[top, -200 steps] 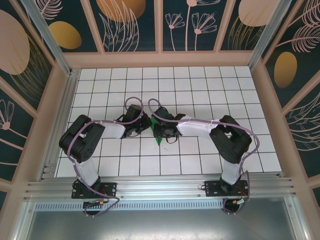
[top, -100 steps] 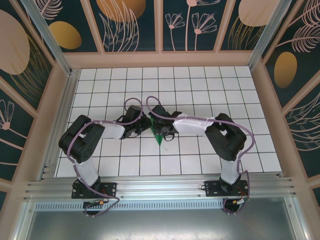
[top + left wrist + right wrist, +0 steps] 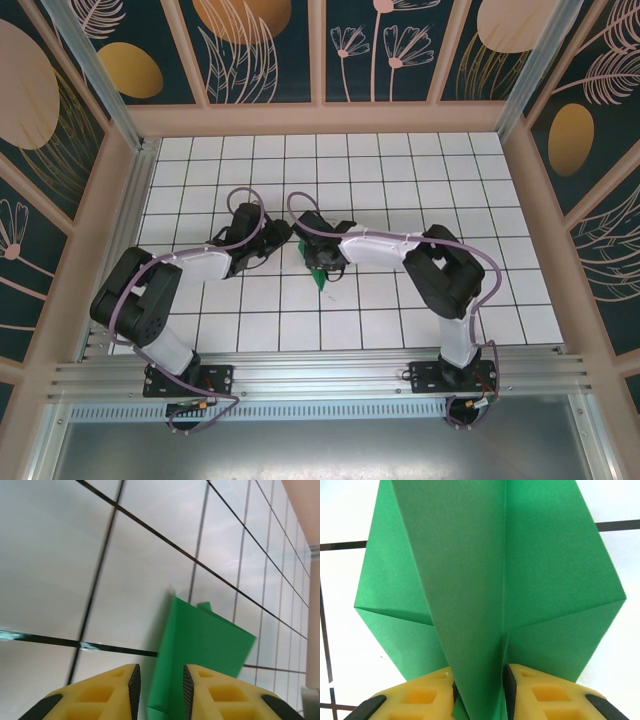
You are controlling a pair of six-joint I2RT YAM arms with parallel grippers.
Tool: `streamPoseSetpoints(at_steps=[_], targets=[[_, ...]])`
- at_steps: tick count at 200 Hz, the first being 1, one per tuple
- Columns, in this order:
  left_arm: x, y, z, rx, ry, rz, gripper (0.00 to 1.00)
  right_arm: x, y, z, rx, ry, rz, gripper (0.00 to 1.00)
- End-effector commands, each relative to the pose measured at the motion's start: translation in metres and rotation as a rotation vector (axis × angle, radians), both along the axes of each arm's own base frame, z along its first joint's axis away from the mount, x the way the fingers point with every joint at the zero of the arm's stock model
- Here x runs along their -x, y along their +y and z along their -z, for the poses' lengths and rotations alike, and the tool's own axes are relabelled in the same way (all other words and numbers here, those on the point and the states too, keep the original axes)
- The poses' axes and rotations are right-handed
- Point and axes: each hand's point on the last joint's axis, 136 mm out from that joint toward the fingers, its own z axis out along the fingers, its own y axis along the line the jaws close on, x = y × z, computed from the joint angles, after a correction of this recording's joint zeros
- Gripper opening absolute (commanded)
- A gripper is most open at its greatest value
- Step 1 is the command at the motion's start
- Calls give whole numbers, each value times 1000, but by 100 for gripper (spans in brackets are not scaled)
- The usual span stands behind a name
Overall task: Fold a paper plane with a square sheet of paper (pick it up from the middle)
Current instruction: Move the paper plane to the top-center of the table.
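The green paper plane (image 3: 470, 580) is a folded dart with a raised centre fold, lying on the white tiled table (image 3: 400, 180) near the middle. My right gripper (image 3: 479, 672) is part open around that centre fold at its near end; from above, the right gripper (image 3: 318, 263) covers most of the paper plane (image 3: 319, 278). My left gripper (image 3: 279, 240) stands open just left of it, off the paper. In the left wrist view the paper plane (image 3: 205, 640) lies ahead, its edge showing in the gap of the left gripper (image 3: 160, 675), untouched by the pads.
Pinkish wooden walls (image 3: 330, 118) ring the table on three sides, and one wall (image 3: 306, 510) appears at the upper right of the left wrist view. An aluminium rail (image 3: 320, 372) runs along the near edge by the arm bases. Bare tiles lie around the paper.
My left gripper has opened, let go of the paper and pulled back to the left. The right gripper has shifted slightly left with the paper in it.
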Motion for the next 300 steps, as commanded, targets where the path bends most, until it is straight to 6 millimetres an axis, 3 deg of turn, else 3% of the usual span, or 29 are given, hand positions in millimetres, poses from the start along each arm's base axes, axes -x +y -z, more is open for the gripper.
streamPoseSetpoints(at_steps=[1,55,105,127,158,232,300], targets=[[7,24,13,-46,48,-51,31,-1,0,2,43,5,17,31],[7,49,13,-72,53,-103,33,-7,-1,2,86,-7,35,27],[7,63,13,-94,60,-126,35,-16,-3,-8,123,-46,45,6],[7,70,11,-108,59,-137,35,-26,-2,-18,142,-85,31,1],[7,83,8,-125,55,-159,37,-55,1,-34,151,-152,-22,1],[12,102,8,-210,72,-190,48,-132,20,-12,125,-129,-44,4],[12,101,10,-215,85,-184,55,-150,27,-3,108,-123,-31,13]])
